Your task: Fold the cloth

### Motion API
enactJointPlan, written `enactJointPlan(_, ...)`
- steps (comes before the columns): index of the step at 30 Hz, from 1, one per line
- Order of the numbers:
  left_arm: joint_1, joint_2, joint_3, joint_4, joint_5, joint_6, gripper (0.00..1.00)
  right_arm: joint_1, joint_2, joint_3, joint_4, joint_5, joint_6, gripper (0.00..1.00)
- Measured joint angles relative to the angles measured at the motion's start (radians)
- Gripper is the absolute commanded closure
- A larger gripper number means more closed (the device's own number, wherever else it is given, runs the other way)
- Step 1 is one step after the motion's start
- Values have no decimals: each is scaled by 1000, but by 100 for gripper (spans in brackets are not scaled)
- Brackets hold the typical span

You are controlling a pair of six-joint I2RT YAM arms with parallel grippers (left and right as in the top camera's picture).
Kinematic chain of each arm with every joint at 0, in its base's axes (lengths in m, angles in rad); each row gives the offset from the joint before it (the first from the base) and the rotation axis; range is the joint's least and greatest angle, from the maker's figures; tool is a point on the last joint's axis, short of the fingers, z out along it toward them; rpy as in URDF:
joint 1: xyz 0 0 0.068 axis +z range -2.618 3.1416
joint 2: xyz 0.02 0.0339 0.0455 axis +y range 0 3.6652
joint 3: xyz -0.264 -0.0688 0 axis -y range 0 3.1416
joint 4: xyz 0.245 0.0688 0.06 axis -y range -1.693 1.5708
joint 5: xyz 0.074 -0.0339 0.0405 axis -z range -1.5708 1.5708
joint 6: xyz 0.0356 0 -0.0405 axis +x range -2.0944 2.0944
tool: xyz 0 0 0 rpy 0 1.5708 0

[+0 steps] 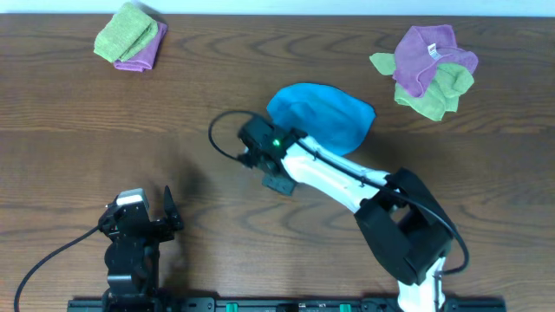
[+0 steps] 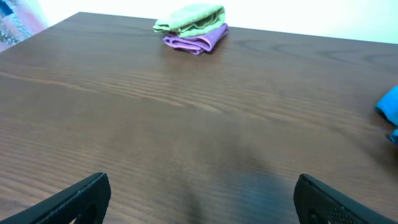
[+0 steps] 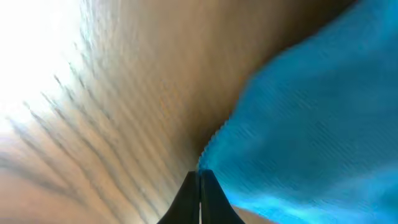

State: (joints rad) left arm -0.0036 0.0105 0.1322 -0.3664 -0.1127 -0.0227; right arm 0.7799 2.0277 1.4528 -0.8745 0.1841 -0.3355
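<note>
Blue cloth [image 1: 325, 113] bunched near the middle of the table [image 1: 69, 139]. Right claw [image 3: 199, 180] pinched fully shut, tips touching the cloth's edge; unclear whether any fabric caught. Left claw [image 2: 202, 190] spread wide over the table's front left, holding nothing.

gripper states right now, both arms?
Left gripper: open, empty.
Right gripper: shut, tips at the edge of the blue cloth; actual pinch cannot be told.

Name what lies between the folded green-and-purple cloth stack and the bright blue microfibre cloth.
Only bare brown wooden table, seen overhead, separates the stack from the blue cloth.
</note>
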Motion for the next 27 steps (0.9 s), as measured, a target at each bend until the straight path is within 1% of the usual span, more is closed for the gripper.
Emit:
enactJointPlan(4, 0, 0, 0, 0, 0, 0, 5, 0, 1, 251, -95, 0, 11, 99)
enactJointPlan(7, 0, 0, 0, 0, 0, 0, 5, 3, 1, 415, -178, 0, 13, 99)
enactJointPlan(8, 0, 0, 0, -1, 0, 0, 4, 4, 1, 443, -189, 0, 13, 99)
enactJointPlan(10, 0, 0, 0, 0, 0, 0, 5, 19, 1, 566, -264, -5, 14, 99)
enactJointPlan(13, 0, 0, 0, -1, 0, 0, 5, 66, 1, 718, -337, -20, 14, 99)
enactJointPlan(17, 0, 0, 0, 0, 0, 0, 5, 193, -2, 980, -439, -42, 14, 99)
enactJointPlan(20, 0, 0, 0, 0, 0, 0, 4, 240, -4, 1089, -496, -49, 14, 99)
enactJointPlan(23, 0, 0, 0, -1, 0, 0, 5, 218, -10, 1103, -529, -27, 14, 99)
enactJointPlan(25, 0, 0, 0, -1, 0, 0, 5, 157, -10, 1068, -531, -18, 26, 99)
enactJointPlan(27, 0, 0, 0, -1, 0, 0, 5, 56, -14, 980, -526, -7, 41, 99)
